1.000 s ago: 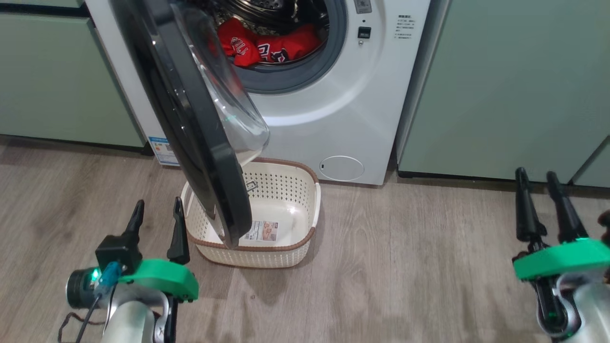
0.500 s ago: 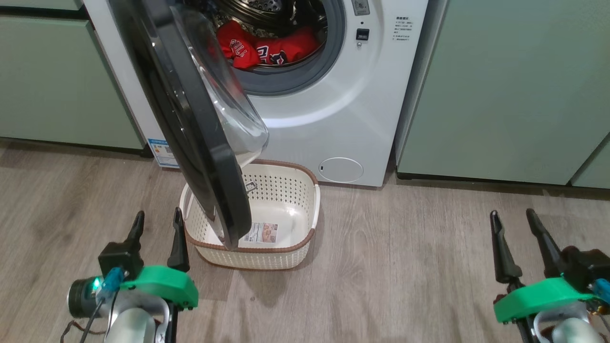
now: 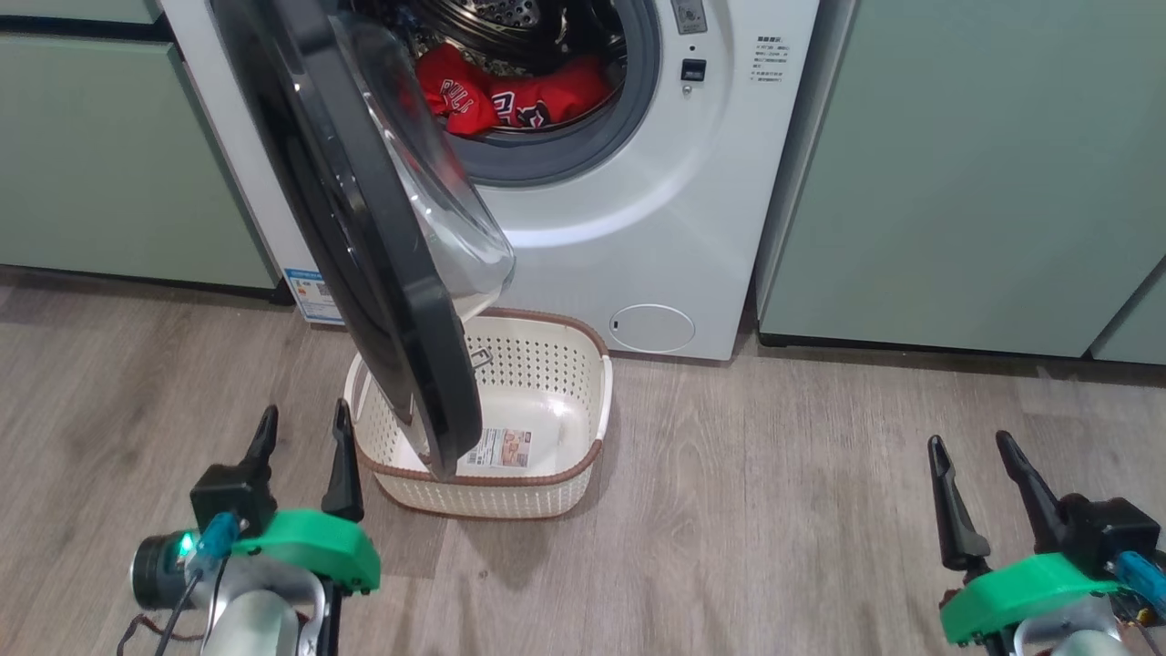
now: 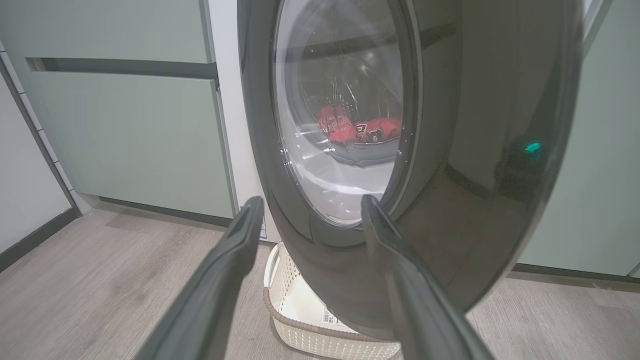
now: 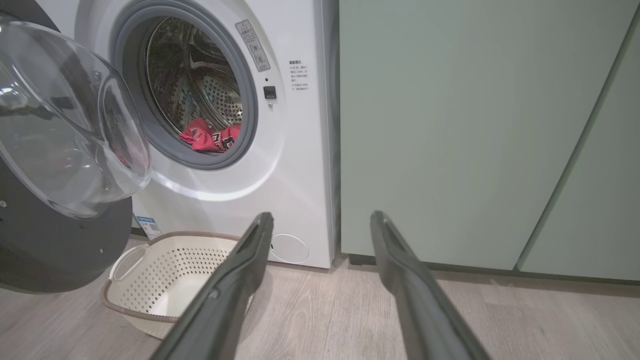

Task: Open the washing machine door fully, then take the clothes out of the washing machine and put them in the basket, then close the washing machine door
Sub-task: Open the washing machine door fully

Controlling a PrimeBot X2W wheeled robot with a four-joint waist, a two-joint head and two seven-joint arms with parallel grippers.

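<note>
Two spread, empty: left pincer [image 3: 304, 410], right pincer [image 3: 969, 439] | door [image 3: 364, 273] overhangs basket [image 3: 510, 497] | clothes [image 3: 519, 96] in washing machine [image 3: 638, 228] | green cabinets [image 3: 956, 164] either side

Red clothes [image 3: 510, 96], white washing machine [image 3: 638, 228], cream perforated basket [image 3: 547, 364].

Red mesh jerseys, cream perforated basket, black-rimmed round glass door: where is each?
Red mesh jerseys [image 3: 524, 102]: head view, lettered fabric.
Cream perforated basket [image 3: 547, 364]: head view, back wall.
Black-rimmed round glass door [image 3: 355, 264]: head view, glossy rim.
</note>
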